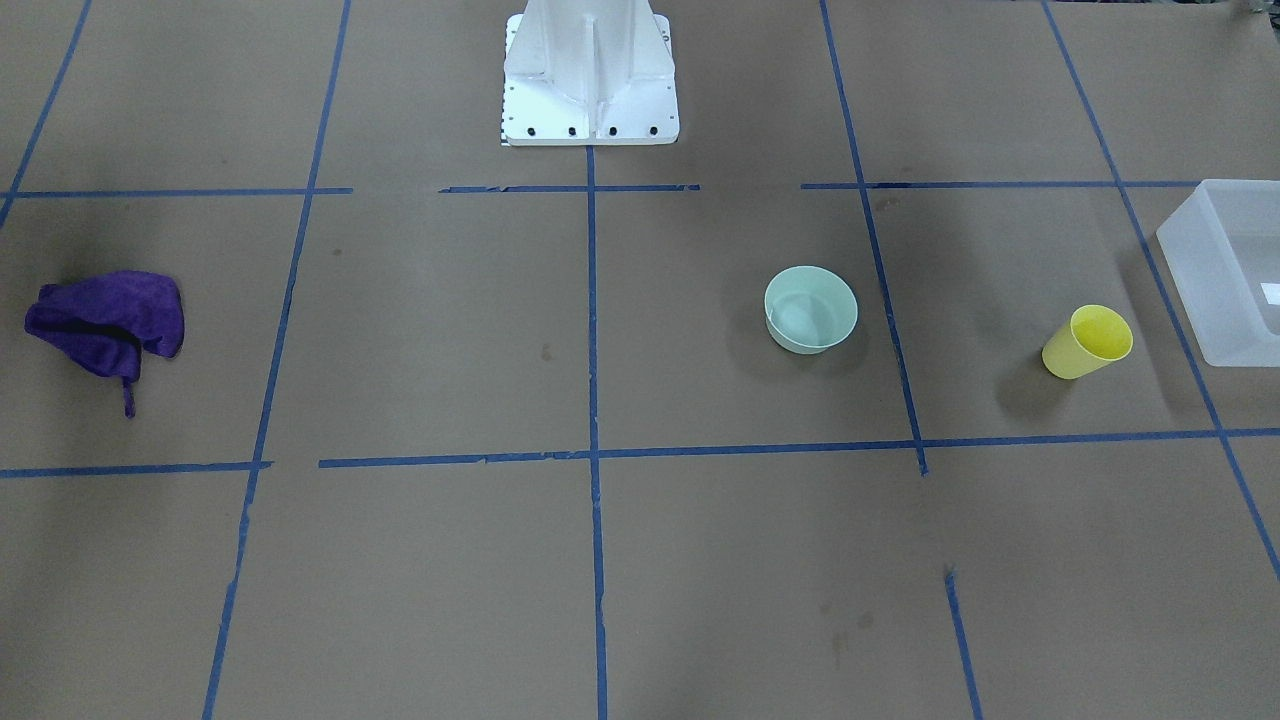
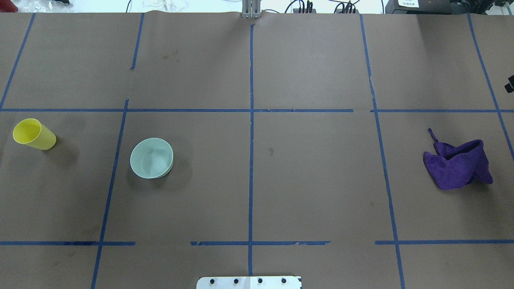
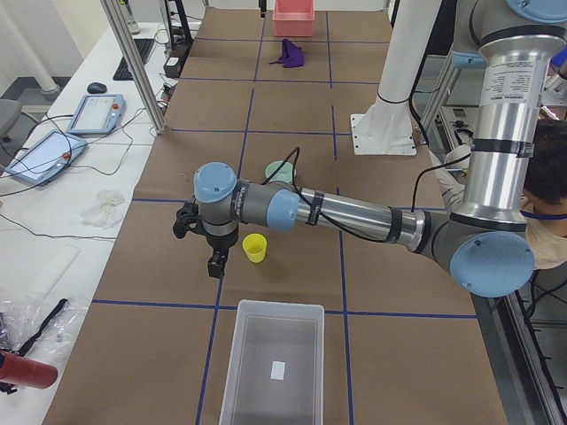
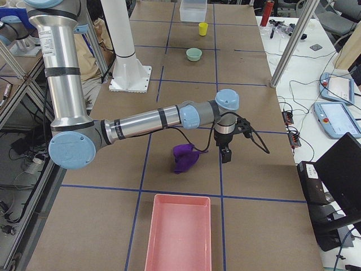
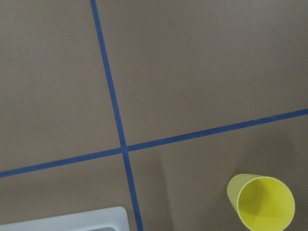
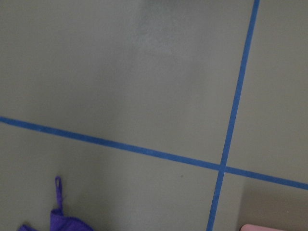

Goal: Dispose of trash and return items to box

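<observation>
The yellow cup [image 1: 1087, 342] stands upright on the brown table, apart from the frosted white box [image 1: 1225, 270]. It also shows in the overhead view [image 2: 34, 134] and the left wrist view [image 5: 262, 202]. In the exterior left view my left gripper [image 3: 215, 261] hangs over the table just beside the cup [image 3: 255, 248], with the box [image 3: 273, 359] nearer the camera. In the exterior right view my right gripper [image 4: 225, 153] hangs beside a crumpled purple cloth [image 4: 185, 157]. I cannot tell whether either gripper is open or shut.
A pale green bowl [image 1: 811, 309] sits upright between the cup and the robot base [image 1: 590, 80]. The purple cloth [image 2: 457, 164] lies at the table's other end. A pink bin [image 4: 179, 231] stands beyond it. Blue tape lines cross the table.
</observation>
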Robot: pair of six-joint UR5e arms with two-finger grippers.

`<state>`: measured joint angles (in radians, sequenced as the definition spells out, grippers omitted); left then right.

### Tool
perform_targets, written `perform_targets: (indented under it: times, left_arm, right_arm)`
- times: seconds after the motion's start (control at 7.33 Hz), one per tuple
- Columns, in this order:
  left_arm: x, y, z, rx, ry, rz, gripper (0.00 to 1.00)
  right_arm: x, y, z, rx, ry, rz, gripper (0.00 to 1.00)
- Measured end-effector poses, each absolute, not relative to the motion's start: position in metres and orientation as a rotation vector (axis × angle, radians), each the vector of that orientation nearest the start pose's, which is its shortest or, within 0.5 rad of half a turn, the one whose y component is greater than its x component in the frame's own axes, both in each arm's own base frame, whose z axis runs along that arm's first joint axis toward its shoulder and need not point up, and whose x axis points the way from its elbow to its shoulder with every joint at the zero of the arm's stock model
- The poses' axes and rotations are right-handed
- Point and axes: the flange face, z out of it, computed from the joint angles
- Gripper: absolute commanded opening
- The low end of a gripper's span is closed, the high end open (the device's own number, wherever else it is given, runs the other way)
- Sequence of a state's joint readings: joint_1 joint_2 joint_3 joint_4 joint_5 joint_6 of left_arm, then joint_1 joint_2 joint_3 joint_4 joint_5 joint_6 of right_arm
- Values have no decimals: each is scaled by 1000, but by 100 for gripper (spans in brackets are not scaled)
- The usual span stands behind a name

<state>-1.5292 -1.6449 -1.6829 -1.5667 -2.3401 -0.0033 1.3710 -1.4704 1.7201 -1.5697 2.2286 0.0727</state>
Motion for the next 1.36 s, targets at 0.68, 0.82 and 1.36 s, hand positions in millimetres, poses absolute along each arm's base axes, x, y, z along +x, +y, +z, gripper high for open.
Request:
perform_targets:
  times: [0.68, 0.82, 1.36]
  left_arm:
    - [-48, -526, 559, 187, 742, 207, 100]
    - [-46, -531, 557, 214, 740, 223, 100]
    - [61, -517, 575, 236, 776, 372, 100]
  right_arm:
    - [-39, -537, 535, 160, -759, -246, 100]
    - [-38, -535, 538, 156, -759, -245, 100]
    - [-38, -531, 542, 160, -754, -252, 100]
